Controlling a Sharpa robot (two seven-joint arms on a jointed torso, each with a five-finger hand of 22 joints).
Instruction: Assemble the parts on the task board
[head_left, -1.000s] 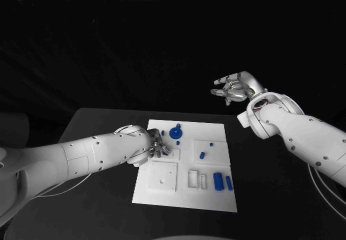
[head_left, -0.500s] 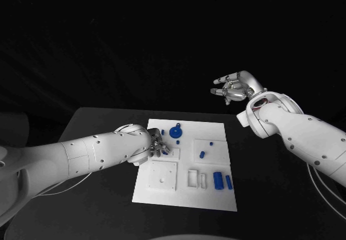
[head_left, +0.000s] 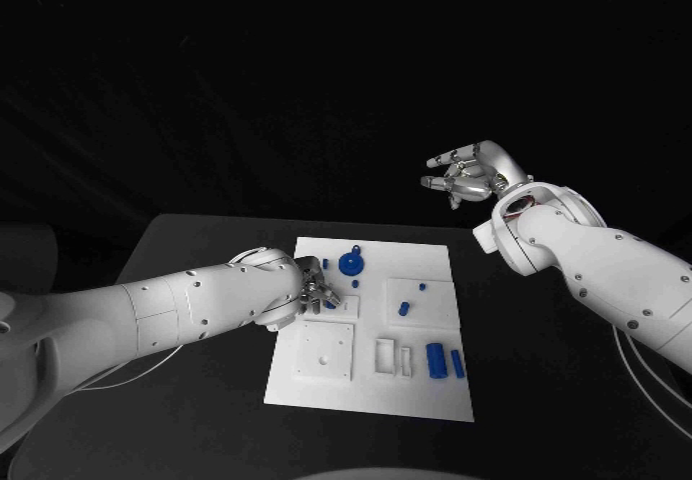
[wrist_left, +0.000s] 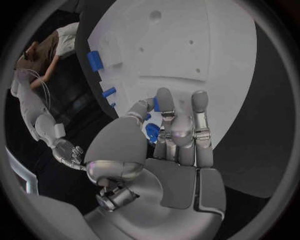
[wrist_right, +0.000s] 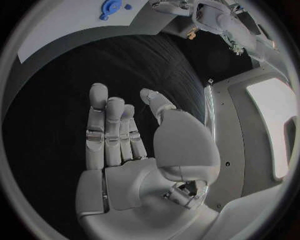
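here left hand (wrist_left: 167, 131) pinches blue part (wrist_left: 152, 132) over task board (head_left: 433, 398), orientation unclear.

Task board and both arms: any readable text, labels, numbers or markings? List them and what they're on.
None can be read.
Task board: plain white, no print visible in the head view or the left wrist view.
Blue parts, such as the round one: no markings visible.
Left hand and right hand: bare metal and white shells, no labels or numbers.
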